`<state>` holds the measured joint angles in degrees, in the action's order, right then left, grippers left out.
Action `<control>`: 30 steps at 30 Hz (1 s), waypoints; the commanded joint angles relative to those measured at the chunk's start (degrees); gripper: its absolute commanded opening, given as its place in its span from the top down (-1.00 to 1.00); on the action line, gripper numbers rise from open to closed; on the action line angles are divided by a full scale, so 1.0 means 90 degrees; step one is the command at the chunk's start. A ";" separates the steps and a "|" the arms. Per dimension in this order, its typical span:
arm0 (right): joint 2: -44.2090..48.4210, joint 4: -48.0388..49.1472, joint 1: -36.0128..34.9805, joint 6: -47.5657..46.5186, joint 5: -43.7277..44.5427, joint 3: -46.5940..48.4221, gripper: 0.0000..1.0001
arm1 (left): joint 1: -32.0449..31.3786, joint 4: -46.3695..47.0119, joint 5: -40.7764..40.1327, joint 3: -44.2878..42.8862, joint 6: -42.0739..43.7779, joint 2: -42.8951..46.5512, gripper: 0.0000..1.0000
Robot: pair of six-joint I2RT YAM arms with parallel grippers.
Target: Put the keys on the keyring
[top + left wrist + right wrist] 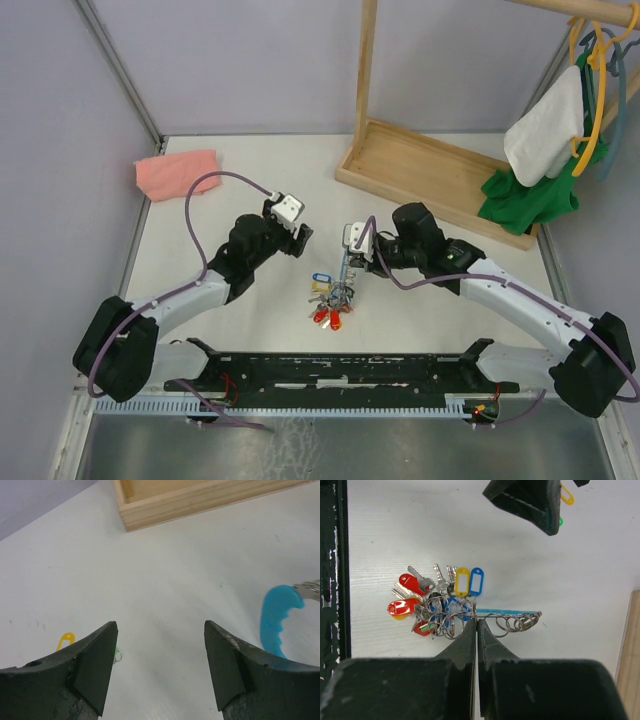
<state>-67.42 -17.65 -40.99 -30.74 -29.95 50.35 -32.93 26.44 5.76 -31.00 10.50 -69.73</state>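
My right gripper is shut on the keyring, a thin wire ring that carries several small rings. The bunch of coloured-head keys lies to its left, with a light-blue piece along the wire. In the top view my right gripper stands over the bunch. My left gripper is open over bare table, with nothing between its fingers. The two keys lie beside its left finger: a yellow head and a sliver of green head. The blue curved piece shows at the right.
A pink cloth lies at the back left. A wooden rack base stands at the back right, with white and green garments on hangers above it. A black rail runs along the near edge.
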 commanded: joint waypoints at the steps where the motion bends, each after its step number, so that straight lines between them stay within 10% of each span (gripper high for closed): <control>1: 0.0395 0.0049 -0.0011 -0.0157 0.0198 0.0097 0.99 | 0.0328 -0.0520 -0.1138 -0.0677 -0.1088 -0.0547 -0.54; 30: 0.0721 0.0417 -0.0010 -0.0113 0.0205 -0.0340 0.99 | 0.0695 -0.3521 -0.2364 -0.3287 -0.2591 -0.3628 0.09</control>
<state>-62.94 -17.65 -40.99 -31.42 -27.33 47.00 -26.37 -2.48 -13.65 -57.56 -10.11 -100.71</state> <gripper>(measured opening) 0.015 0.469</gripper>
